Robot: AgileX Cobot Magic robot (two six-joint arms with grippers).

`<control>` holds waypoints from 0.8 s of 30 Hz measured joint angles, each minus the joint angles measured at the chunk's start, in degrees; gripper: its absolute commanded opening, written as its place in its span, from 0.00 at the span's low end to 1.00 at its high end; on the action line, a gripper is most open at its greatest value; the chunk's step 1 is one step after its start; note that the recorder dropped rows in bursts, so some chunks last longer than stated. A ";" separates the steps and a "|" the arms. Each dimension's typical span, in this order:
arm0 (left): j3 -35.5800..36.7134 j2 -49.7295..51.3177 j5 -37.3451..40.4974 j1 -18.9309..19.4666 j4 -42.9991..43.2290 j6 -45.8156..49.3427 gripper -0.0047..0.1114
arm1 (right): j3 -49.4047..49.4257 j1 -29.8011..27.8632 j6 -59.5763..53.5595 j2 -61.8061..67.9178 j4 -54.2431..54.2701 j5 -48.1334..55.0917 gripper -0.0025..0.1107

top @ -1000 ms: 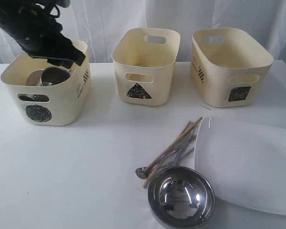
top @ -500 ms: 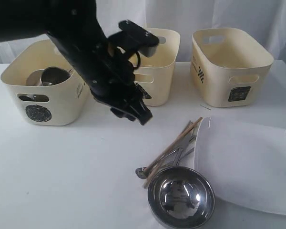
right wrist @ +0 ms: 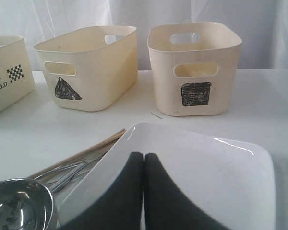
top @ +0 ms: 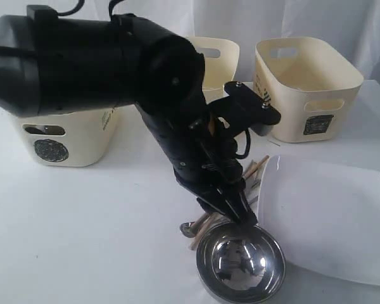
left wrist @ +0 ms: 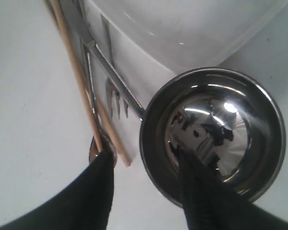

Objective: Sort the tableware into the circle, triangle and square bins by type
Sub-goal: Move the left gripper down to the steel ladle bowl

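Steel bowl (top: 240, 259): rim still below the spread fingers of the left gripper (left wrist: 143, 160). Chopsticks (left wrist: 73, 67), fork (left wrist: 116, 103) and white plate (top: 332, 218) are laid just beside the bowl, the fingers of the right gripper (right wrist: 143, 156) being pressed together short of the plate. Circle bin (top: 63, 142), triangle bin (right wrist: 86, 67) and square bin (right wrist: 194, 67) are set well beyond the bowl.

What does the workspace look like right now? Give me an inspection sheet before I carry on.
Surface: white table, no spills seen.
Job's things: steel bowl, chopsticks, fork and white plate lie together on the table; circle bin, triangle bin and square bin stand behind.
Clutter: one thin sliver before the square bin.
Grippers: left gripper open, coming down above the bowl's rim; right gripper shut, aimed toward the bins.
Cables: black lead loops at the left arm's wrist.
Surroundings: white curtain behind.
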 measured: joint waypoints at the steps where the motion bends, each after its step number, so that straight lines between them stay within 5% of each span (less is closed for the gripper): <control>1: 0.00 0.26 -0.13 -0.28 -0.11 0.00 0.45 | 0.00 0.00 0.00 0.00 0.00 0.00 0.02; 24: 0.00 5.97 -2.40 -1.78 -6.03 7.45 0.45 | 0.00 0.00 0.00 0.00 0.00 0.00 0.02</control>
